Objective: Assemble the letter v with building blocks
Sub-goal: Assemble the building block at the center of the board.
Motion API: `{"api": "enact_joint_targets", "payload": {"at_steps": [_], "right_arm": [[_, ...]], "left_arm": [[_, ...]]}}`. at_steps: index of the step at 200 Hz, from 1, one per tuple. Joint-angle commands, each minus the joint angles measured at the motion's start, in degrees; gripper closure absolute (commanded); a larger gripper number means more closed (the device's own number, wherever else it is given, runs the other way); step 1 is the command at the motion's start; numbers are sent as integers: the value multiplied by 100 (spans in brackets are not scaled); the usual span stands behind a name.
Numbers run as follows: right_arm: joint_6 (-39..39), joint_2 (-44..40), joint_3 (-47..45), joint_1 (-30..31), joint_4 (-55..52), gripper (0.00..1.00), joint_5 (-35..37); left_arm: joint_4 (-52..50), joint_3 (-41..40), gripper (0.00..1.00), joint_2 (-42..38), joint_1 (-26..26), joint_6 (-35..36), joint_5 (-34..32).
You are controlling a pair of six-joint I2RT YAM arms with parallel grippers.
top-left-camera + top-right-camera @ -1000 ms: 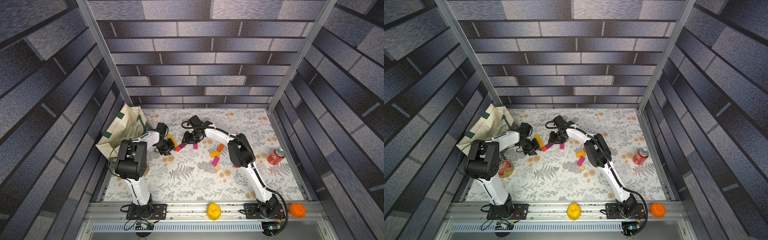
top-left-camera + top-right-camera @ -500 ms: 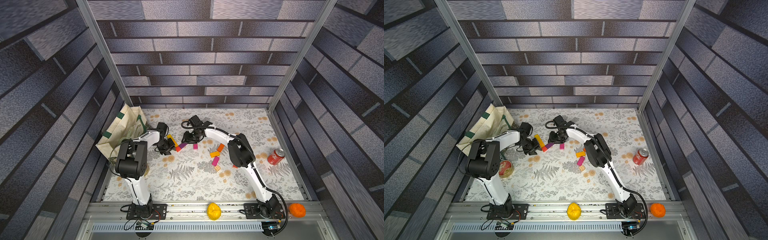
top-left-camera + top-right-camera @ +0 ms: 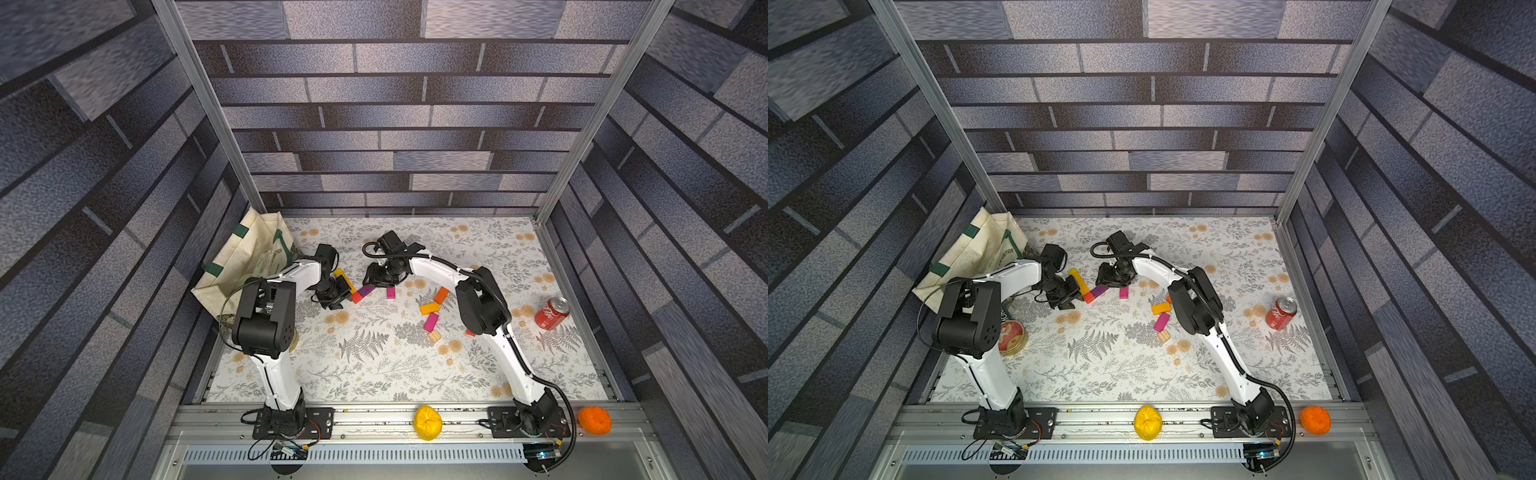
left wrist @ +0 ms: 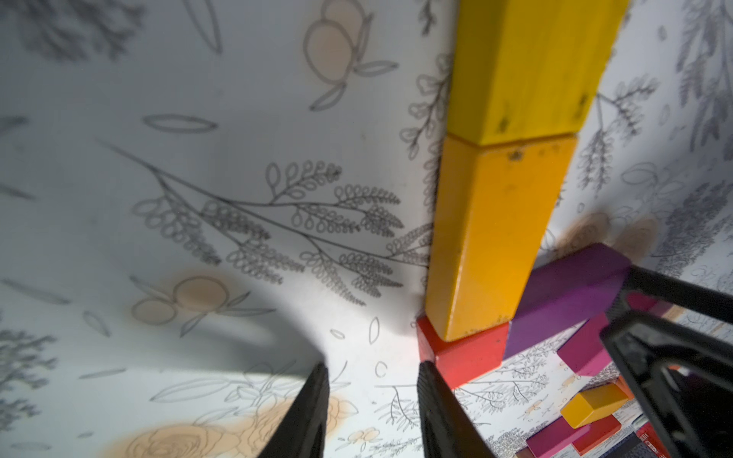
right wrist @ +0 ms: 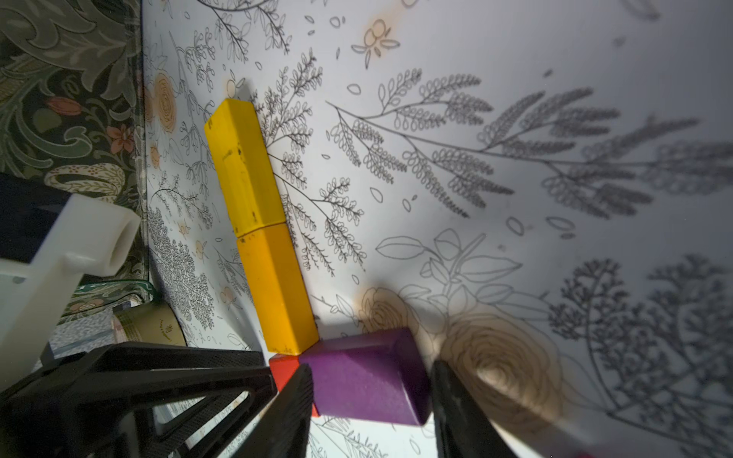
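Observation:
A yellow block, an orange-yellow block and a red block lie end to end in one slanted row. A purple block slants away from the red block, making a point. My right gripper is part open around the purple block, one finger at each end, and the block rests on the mat. My left gripper is open and empty, with one finger beside the red block. Loose blocks lie to the right: magenta, orange, yellow-orange, magenta and a wood cube.
A cloth bag leans in the back left corner, and a round tin sits by the left arm's elbow. A red soda can lies at the right. Two fruit-like lumps, yellow and orange, rest on the front rail.

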Motion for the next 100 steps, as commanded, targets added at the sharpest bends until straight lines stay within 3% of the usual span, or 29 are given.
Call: {"api": "enact_joint_targets", "payload": {"at_steps": [1, 73, 100], "right_arm": [[64, -132, -151, -37, -154, 49, 44], [50, -164, -37, -37, -171, 44, 94], [25, -144, 148, -54, -244, 37, 130]], "left_arm": [[-58, -313, 61, 498, -43, -41, -600], [-159, -99, 58, 8, -22, -21, -668], [-240, 39, 58, -218, 40, -5, -652]]}}
